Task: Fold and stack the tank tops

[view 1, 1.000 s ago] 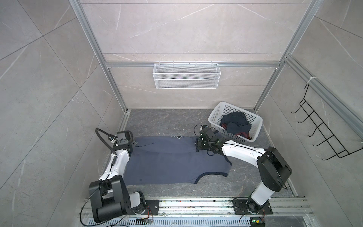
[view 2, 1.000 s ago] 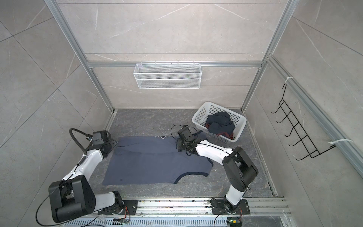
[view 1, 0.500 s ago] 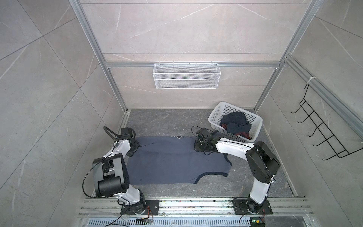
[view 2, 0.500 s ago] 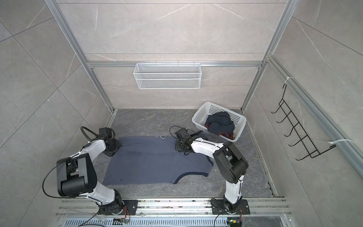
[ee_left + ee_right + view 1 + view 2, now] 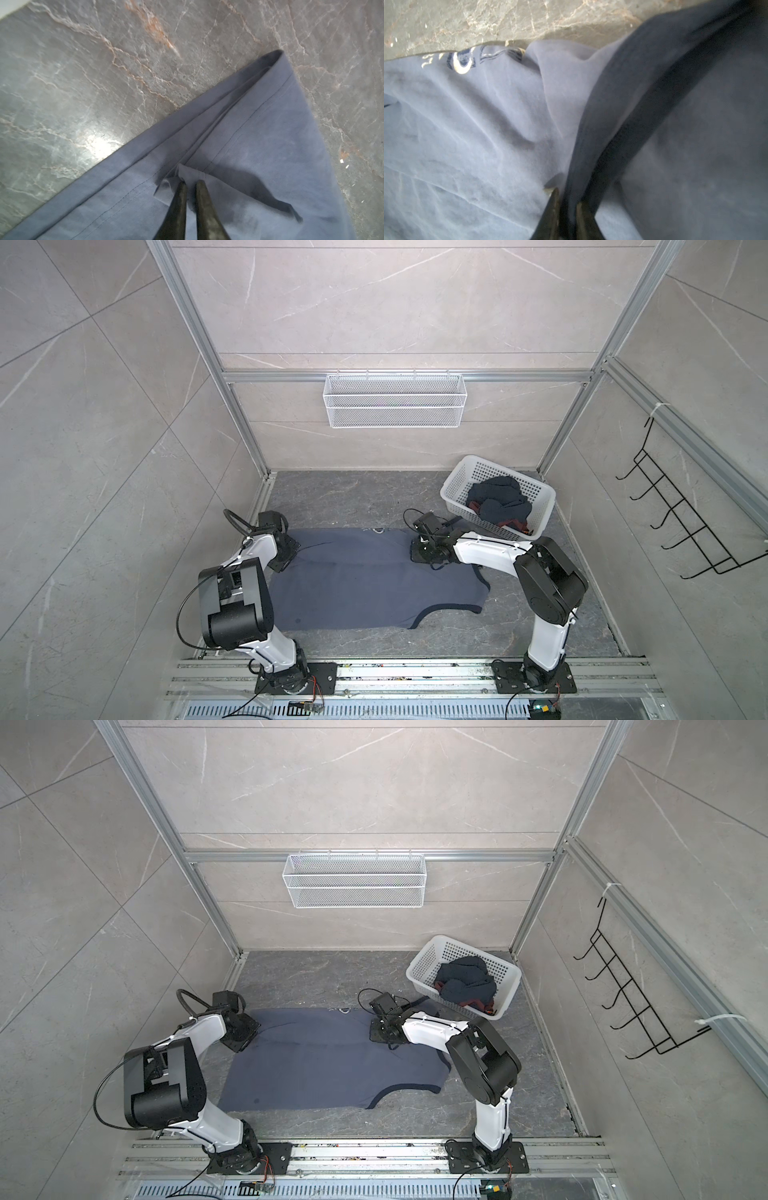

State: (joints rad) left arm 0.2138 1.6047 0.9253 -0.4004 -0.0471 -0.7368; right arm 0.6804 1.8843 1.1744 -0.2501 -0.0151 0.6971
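Note:
The slate-blue tank top (image 5: 365,576) (image 5: 328,1056) lies spread flat on the grey floor in both top views. White lettering (image 5: 460,62) shows at its far edge. My left gripper (image 5: 191,182) (image 5: 286,551) is at the top's far left corner, shut on a small fold of the hem. My right gripper (image 5: 566,197) (image 5: 420,551) is at the far right end, shut on the darker trimmed edge (image 5: 633,128). The dark navy tank top (image 5: 498,502) (image 5: 465,979) sits crumpled in the basket, with some maroon showing.
The white perforated basket (image 5: 542,516) (image 5: 509,990) stands at the back right, just behind my right wrist. A white wire shelf (image 5: 395,406) hangs on the back wall and a black hook rack (image 5: 681,522) on the right wall. Aluminium rails (image 5: 395,672) run along the front.
Both grippers have closed on the slate-blue top's far edge. The left arm has moved its elbow forward and down towards the back wall. The cloth lies as before.

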